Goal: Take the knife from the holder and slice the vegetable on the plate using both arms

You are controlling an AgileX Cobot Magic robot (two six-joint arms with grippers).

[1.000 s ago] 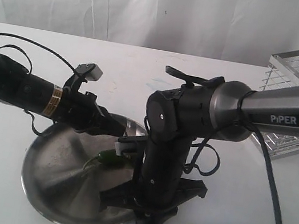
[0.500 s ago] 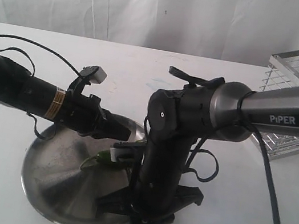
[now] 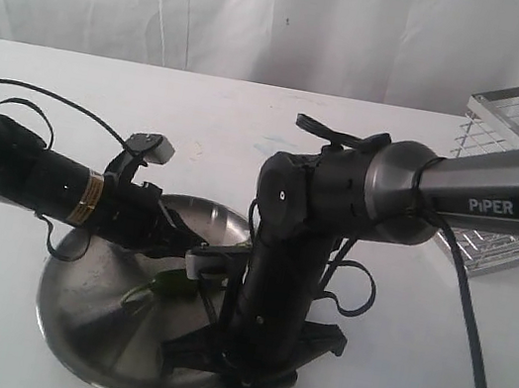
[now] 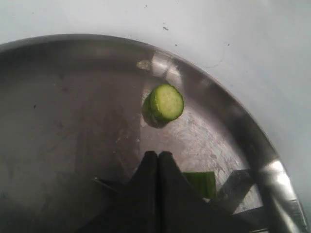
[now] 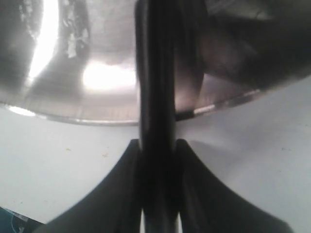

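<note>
Dull silver metal, the round plate (image 3: pixel 77 318) lies near left, carrying the small dark green cucumber. Left gripper (image 4: pixel 158 156), jaws pressed together (nothing between them), sits just beside the cucumber; right gripper (image 5: pixel 156 148) clamps the black-handled paring knife (image 5: pixel 155 87) over the plate's near rim.

Dull silver plate (image 4: pixel 63 121); pale green slice (image 4: pixel 166 103); knife (image 5: pixel 155 87) seemingly black.

White table (image 3: pixel 221 127), scuffed metal plate (image 3: pixel 78 308) on it, wire holder (image 3: pixel 514 118) well apart
</note>
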